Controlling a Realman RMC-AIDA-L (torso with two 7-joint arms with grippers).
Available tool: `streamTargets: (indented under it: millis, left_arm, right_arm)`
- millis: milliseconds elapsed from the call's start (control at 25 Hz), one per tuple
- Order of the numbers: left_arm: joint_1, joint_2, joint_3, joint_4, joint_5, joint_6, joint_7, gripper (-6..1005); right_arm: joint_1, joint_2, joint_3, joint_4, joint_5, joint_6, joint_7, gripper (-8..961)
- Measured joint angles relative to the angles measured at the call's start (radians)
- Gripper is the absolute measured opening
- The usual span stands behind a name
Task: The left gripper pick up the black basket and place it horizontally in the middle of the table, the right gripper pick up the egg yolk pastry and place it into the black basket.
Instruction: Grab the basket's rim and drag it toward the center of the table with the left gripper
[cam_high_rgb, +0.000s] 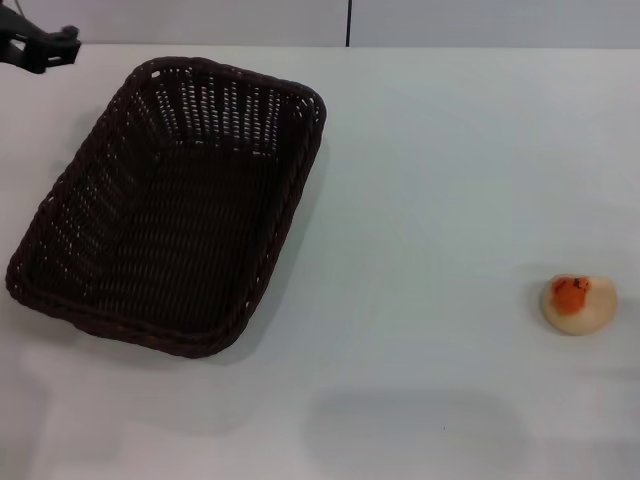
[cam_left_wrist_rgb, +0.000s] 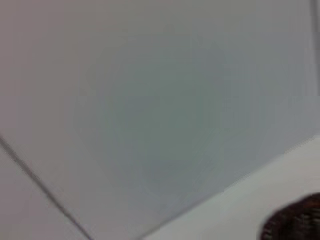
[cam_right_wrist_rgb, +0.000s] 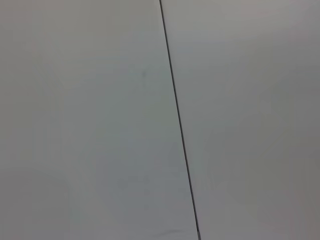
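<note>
The black basket (cam_high_rgb: 170, 210) lies on the white table (cam_high_rgb: 430, 200) at the left, set at a slant with its long side running from near left to far middle. It is empty. A bit of its rim shows in the left wrist view (cam_left_wrist_rgb: 296, 223). The left gripper (cam_high_rgb: 58, 44) is at the far left corner, above and behind the basket's far end, apart from it. The egg yolk pastry (cam_high_rgb: 578, 302) sits alone on the table at the near right, its orange patch on top. The right gripper is out of view.
A grey wall with a dark vertical seam (cam_high_rgb: 348, 22) stands behind the table's far edge. The right wrist view shows only wall panels and that seam (cam_right_wrist_rgb: 179, 130). Bare tabletop lies between the basket and the pastry.
</note>
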Motion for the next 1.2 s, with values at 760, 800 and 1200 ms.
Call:
streamTargets:
  millis: [760,800,1200]
  left_arm:
    - [-0.276,0.005,-0.096,0.124,0.006,-0.486,-0.014,740]
    - [-0.281,0.005,-0.097,0.140,0.006,-0.486,-0.014,739]
    - [-0.363,0.008,-0.151,0.326,0.007,-0.493,-0.007,727]
  right_arm:
    - [-0.005,0.000,-0.024,-0.015,0.004,0.003,0.009,774]
    - [-0.005,0.000,-0.024,-0.015,0.004,0.004,0.010,774]
    - [-0.005,0.000,-0.024,-0.020,0.004,0.015,0.012,774]
